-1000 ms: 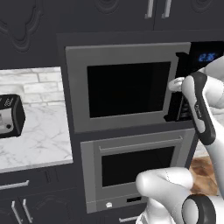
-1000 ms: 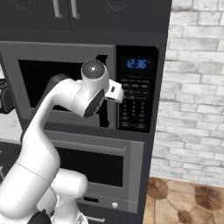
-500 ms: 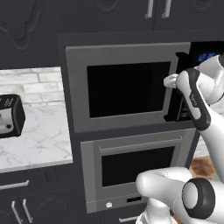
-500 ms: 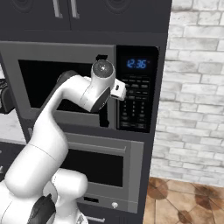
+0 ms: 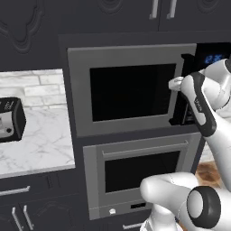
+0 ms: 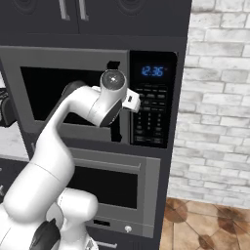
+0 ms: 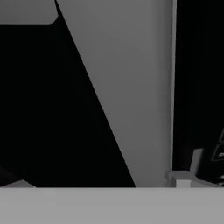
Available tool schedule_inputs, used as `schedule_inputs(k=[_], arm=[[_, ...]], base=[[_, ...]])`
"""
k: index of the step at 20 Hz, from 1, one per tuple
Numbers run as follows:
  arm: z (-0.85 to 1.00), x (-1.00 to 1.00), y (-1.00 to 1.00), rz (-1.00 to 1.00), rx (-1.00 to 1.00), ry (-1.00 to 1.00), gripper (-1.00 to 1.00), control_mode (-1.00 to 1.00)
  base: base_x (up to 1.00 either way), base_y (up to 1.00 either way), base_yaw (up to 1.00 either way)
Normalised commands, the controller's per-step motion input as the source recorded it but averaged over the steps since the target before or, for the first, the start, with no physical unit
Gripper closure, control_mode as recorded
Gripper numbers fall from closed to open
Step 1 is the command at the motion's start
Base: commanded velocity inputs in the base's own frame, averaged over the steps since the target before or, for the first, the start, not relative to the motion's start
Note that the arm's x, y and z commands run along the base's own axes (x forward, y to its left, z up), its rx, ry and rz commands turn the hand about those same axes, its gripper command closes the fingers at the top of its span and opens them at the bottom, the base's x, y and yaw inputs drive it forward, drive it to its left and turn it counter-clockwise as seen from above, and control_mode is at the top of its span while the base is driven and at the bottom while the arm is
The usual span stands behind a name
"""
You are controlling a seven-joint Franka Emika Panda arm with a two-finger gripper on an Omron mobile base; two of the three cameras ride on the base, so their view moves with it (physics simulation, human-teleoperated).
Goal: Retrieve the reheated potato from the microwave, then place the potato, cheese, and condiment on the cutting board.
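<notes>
The microwave (image 5: 131,92) is a grey steel box with a dark glass door, a black keypad (image 6: 154,112) and a blue display. Its door is shut. My gripper (image 5: 181,92) is at the right door edge, level with the middle of the door, and its fingers reach around the black door handle, where my wrist hides them. Its jaws stand wide, and the handle is between them. In the hand view the grey door frame (image 7: 131,87) is very close, with darkness on both sides. The potato is hidden behind the dark glass. The cheese, condiment and cutting board are out of view.
A lower oven (image 5: 144,171) with a bar handle sits under the microwave. To the left, a black toaster (image 5: 9,119) stands on a marble counter (image 5: 40,144). Dark cabinets hang above. A white brick wall (image 6: 219,97) and a tiled floor (image 6: 205,219) lie to the right.
My forearm and wrist have swung to the right along the microwave's right edge, and the hand has pressed further onto the door handle. The door stays shut.
</notes>
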Motion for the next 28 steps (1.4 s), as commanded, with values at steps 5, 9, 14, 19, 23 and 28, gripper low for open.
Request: schedule_inputs(k=[5, 9, 14, 19, 23, 28], arm=[[-0.25, 0.35, 0.26, 0.0, 0.01, 0.0, 1.0, -1.0], [-0.12, 0.13, 0.35, 0.0, 0.02, 0.0, 1.0, -1.0], [0.0, -0.36, 0.23, 0.0, 0.02, 0.0, 1.0, -1.0], [0.0, -0.64, 0.14, 0.0, 0.03, 0.0, 1.0, -1.0], [0.08, -0.74, 0.05, -0.01, 0.02, 0.0, 1.0, -1.0], [0.14, -0.84, 0.0, 0.0, 0.01, 0.0, 1.0, -1.0]], base=[[0.0, 0.0, 0.0], [0.0, 0.0, 0.0], [0.0, 0.0, 0.0], [0.0, 0.0, 0.0], [0.0, 0.0, 0.0], [0.0, 0.0, 0.0]])
